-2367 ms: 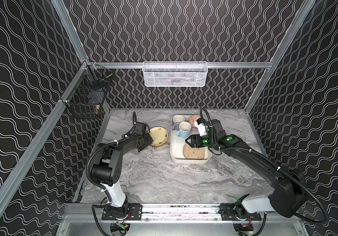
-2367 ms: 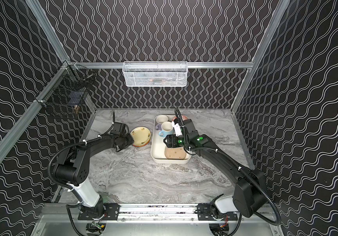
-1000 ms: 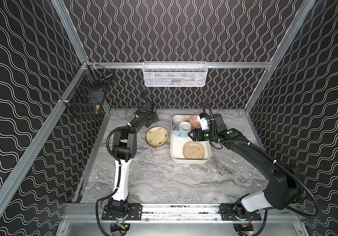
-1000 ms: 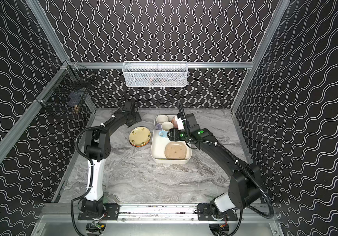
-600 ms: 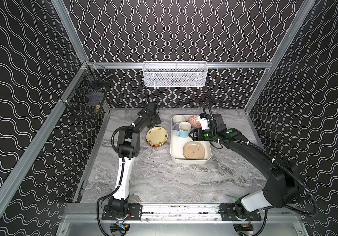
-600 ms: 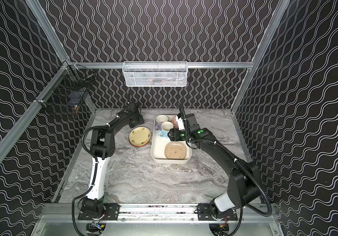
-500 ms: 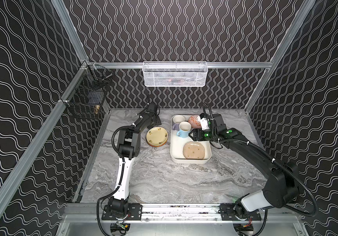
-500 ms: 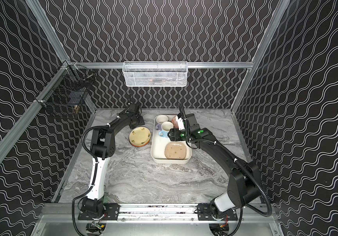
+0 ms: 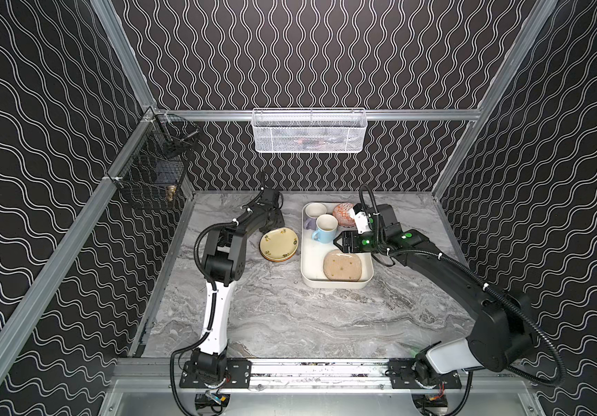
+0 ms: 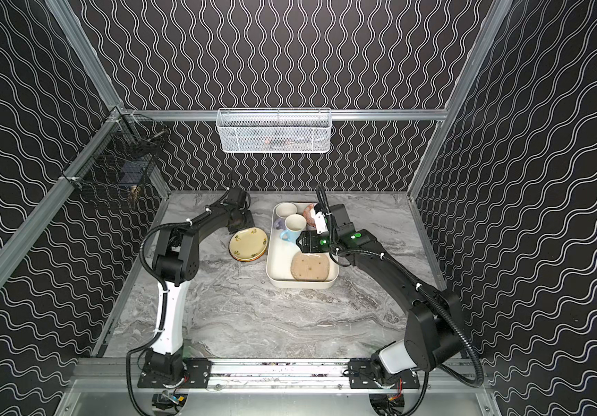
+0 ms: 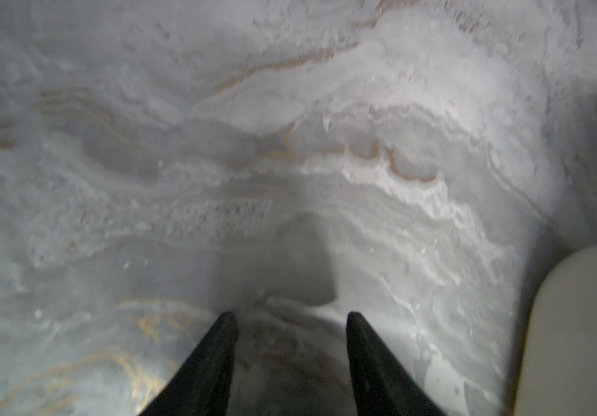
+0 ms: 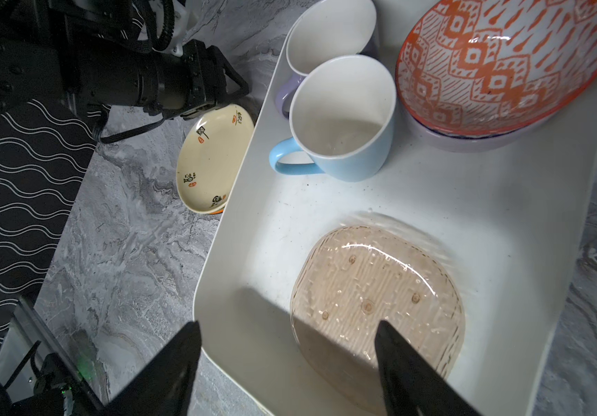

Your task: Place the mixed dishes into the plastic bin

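Note:
The cream plastic bin (image 9: 303, 252) (image 10: 268, 254) (image 12: 217, 252) holds a lilac mug (image 9: 312, 211), a light-blue mug (image 9: 325, 227) (image 12: 347, 144), an orange-patterned bowl (image 9: 343, 213) (image 12: 498, 65) nested in a lavender one, and a tan ribbed plate (image 9: 342, 265) (image 12: 379, 288). A pale yellow plate (image 9: 279, 243) (image 10: 248, 243) (image 12: 214, 162) tops a small stack on the table left of the bin. My left gripper (image 9: 274, 224) (image 11: 291, 317) hangs open just behind that stack, only marble between its fingers. My right gripper (image 9: 340, 245) (image 12: 286, 327) is open and empty above the bin, over the tan plate's edge.
A white wire-mesh basket (image 9: 309, 131) hangs on the back wall and a black wire basket (image 9: 152, 176) on the left rail. The bin's rounded corner (image 11: 578, 324) shows beside the left gripper. Marble tabletop (image 9: 289, 317) spreads toward the front.
The left gripper rose from beside the plate stack to the back of the table, then came down toward the stack's far edge, jaws narrowing. The right gripper drew back slightly from the tan plate.

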{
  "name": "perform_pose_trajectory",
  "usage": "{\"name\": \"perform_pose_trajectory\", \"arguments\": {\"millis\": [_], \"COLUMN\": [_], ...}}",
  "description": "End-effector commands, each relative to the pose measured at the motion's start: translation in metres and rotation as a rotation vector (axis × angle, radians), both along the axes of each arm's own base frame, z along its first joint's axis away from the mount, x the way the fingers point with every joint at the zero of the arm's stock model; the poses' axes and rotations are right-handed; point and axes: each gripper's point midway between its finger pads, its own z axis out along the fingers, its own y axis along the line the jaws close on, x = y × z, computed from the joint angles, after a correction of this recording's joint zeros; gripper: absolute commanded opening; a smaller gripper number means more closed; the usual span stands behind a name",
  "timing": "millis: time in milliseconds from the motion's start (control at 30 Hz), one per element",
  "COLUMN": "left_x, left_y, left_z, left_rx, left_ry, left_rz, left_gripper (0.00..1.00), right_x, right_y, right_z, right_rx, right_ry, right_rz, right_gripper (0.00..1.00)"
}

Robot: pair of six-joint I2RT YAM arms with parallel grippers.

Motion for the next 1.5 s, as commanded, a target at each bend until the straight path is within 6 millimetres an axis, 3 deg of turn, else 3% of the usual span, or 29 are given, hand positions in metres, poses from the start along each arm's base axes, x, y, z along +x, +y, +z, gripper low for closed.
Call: {"name": "perform_pose_trajectory", "arguments": {"millis": [0,567,800,867,1267,1467], "left_x": [-0.024,-0.102,-0.138,-0.148,-0.214,-0.243], "left_y": [-0.003,-0.017,-0.029,-0.034,-0.041,-0.034], "left_z": [-0.006,0.016,0.007,0.005,0.019,0.039], "left_rx": [0.005,0.033,0.033,0.039,0.036,0.014], "left_ry": [0.065,0.071,0.089,0.095,0.067,0.018], "left_rz": [-0.034,-0.093,-0.132,-0.144,-0.177,-0.161], "left_gripper": [0.53,0.50,0.49,0.49,0.48,0.48], "right_x": [-0.003,-0.036,-0.055,-0.065,-0.120,-0.149], "right_y": [0.002,-0.009,-0.009,-0.010,0.022,0.044], "right_z": [0.006,0.010,0.017,0.007,-0.013,-0.037], "right_rx": [0.025,0.043,0.045,0.029,0.016,0.026], "right_ry": [-0.015,-0.015,-0.036,-0.019,0.014,0.066], "right_rz": [0.012,0.013,0.007,0.008,0.066,0.108], "right_gripper": [0.77,0.77,0.77,0.77,0.75,0.65]}}
